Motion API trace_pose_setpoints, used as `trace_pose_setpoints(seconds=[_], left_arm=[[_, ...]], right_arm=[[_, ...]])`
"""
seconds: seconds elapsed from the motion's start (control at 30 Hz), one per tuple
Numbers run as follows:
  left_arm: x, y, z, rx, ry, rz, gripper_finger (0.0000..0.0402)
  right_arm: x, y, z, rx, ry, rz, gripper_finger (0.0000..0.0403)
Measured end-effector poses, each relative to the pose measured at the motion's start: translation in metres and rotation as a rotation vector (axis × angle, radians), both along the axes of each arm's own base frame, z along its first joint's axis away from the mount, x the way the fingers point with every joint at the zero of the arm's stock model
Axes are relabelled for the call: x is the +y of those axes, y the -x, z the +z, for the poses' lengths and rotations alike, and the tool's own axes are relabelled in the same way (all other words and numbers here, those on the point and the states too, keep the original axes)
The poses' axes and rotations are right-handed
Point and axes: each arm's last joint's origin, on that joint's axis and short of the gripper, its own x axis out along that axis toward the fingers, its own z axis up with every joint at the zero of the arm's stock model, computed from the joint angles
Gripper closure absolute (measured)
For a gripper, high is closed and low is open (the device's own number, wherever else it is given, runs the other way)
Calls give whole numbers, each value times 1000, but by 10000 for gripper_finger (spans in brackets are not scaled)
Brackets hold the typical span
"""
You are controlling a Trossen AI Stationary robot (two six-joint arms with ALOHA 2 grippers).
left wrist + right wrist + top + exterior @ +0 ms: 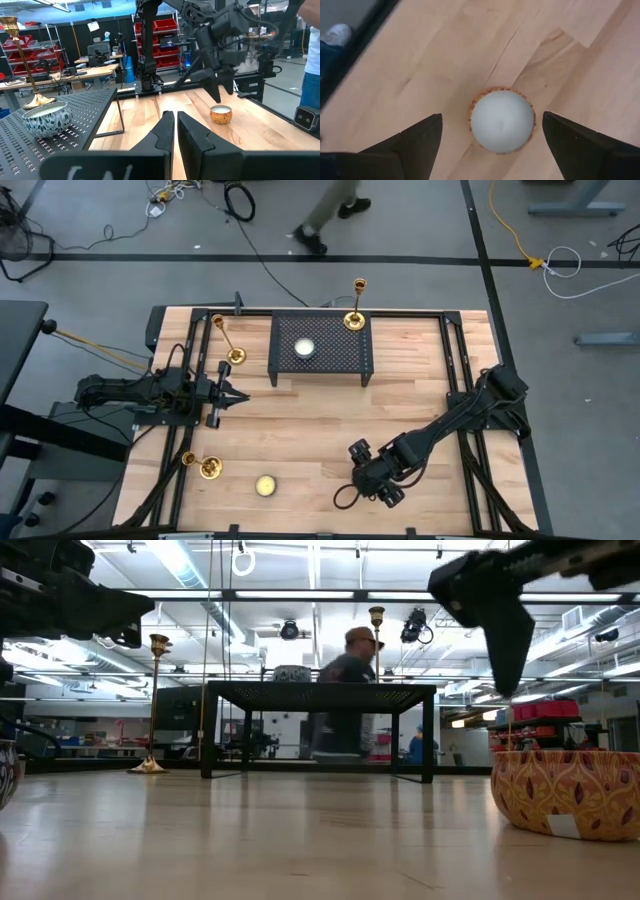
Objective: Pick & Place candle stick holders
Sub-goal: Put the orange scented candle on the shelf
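Right tool at counter's near edge, spread wide, hanging over small candle pot w/ nothing gripped; pot centred between fingers, not touched.

One candlestick upright by near-left corner, just left of yellow candle.

Left tool mid left edge, pressed together, empty, waiting.

Second candlestick upright beside black mesh rack; third standing on rack's far-right corner.

Step judged: approach, nothing picked yet. Next move likely calls for lowering over target and closing, or shifting to near-left candlestick and pinching thin stem.
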Motion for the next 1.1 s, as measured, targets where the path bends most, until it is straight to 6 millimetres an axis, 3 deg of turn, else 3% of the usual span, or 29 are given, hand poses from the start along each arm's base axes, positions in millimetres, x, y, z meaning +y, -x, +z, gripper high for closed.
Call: trace_pose_setpoints(seconds=[0.5,1.1], left_arm=[[0,0,0,0,0,0,376],[0,0,0,0,0,0,376]], right_arm=[[6,-12,-36,6,78,33,60],[4,-14,-47,33,130,42,63]])
